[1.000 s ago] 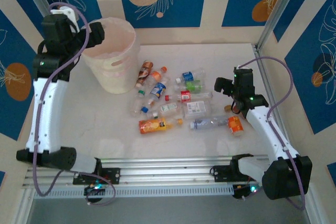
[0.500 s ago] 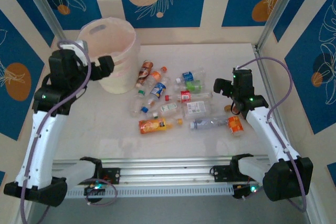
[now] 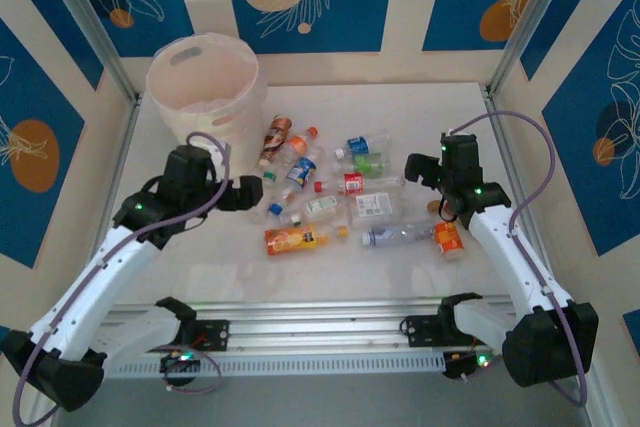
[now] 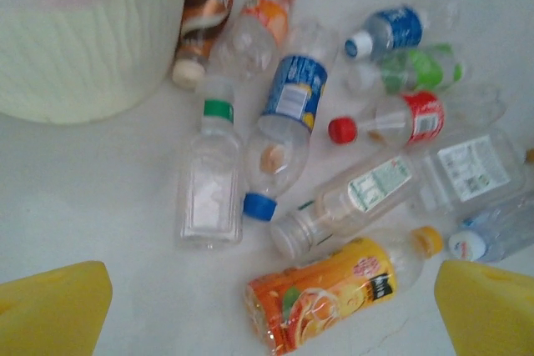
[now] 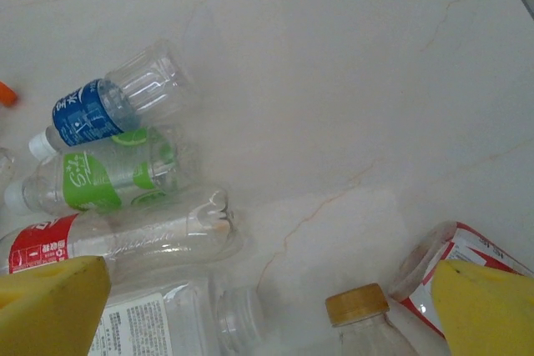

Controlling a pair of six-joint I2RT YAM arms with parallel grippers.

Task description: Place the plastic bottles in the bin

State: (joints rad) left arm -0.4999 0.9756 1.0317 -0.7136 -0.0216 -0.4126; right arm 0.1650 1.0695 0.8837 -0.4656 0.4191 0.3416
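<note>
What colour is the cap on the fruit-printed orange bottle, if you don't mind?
The cap is orange, clearest in the left wrist view.

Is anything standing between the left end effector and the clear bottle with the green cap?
Nothing visible does. The open left end effector is just left of the green-capped bottle, with only bare table between them.

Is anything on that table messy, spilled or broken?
Nothing looks spilled or broken. The plastic bottles lie jumbled on the table beside the upright bin; one clear bottle seems to lack a cap.
</note>
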